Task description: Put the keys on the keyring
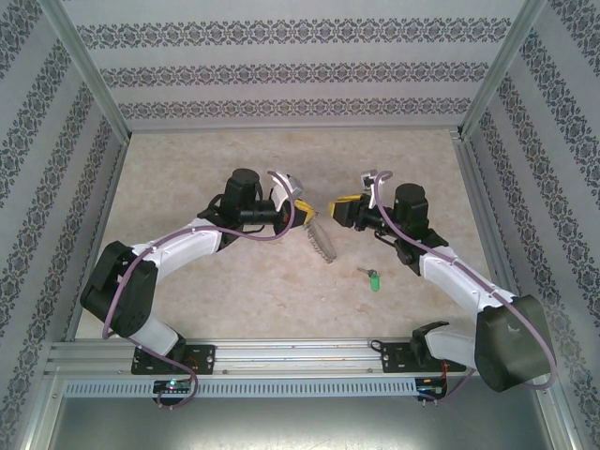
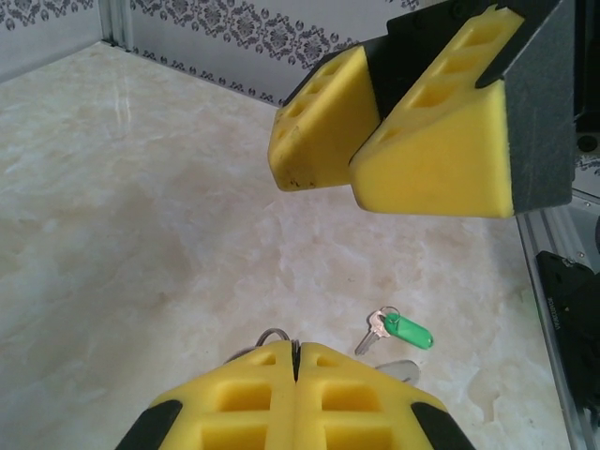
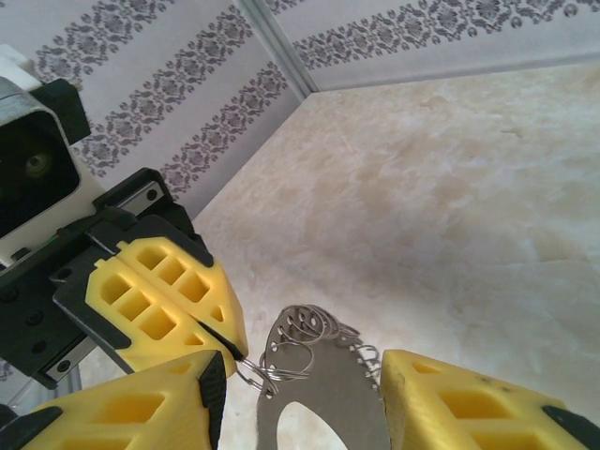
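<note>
Grey metal, the keyring [image 3: 319, 403] hangs clamped in the left claw [image 3: 232, 349], in front of the parted jaws of the right claw [image 3: 302, 373], while the green key [image 1: 372, 278] lies on the surface [image 1: 234, 291] below that claw; a careless squeeze could tug the ring free.

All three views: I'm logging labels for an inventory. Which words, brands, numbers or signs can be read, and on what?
None can be read. The green head of the keys looks blank, the keyring shows no stamp, and the wallpaper carries only an ornament pattern.
</note>
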{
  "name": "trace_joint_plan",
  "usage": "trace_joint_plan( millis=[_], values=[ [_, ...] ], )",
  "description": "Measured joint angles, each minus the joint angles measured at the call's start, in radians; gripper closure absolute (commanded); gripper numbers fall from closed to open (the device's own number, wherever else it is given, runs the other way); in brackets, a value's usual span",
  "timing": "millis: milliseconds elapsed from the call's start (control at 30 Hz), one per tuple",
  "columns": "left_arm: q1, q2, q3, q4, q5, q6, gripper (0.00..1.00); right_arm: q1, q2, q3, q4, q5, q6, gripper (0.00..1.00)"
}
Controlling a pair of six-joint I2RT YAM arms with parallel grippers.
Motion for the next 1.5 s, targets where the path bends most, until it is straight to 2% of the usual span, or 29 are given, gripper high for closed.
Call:
trace_joint_plan(
  millis=[700, 1200, 1300, 1500],
  values=[
    [0.000, -0.019, 0.028, 0.035, 0.091, -0.011, 1.00, 0.038, 0.027, -0.035, 0.090, -0.135, 0.050, 0.54],
    [0.004, -0.019, 0.035, 0.039, 0.124, -0.013, 1.00, 0.066, 0.085, -0.003, 0.112, -0.192, 0.058, 0.73],
    [0.010, -0.019, 0.037, 0.040, 0.129, -0.013, 1.00, 0.066, 0.085, 0.005, 0.111, -0.199, 0.061, 0.80],
    [0.016, -0.019, 0.040, 0.043, 0.137, -0.013, 1.00, 0.066, 0.088, 0.018, 0.112, -0.209, 0.065, 0.85]
  ],
)
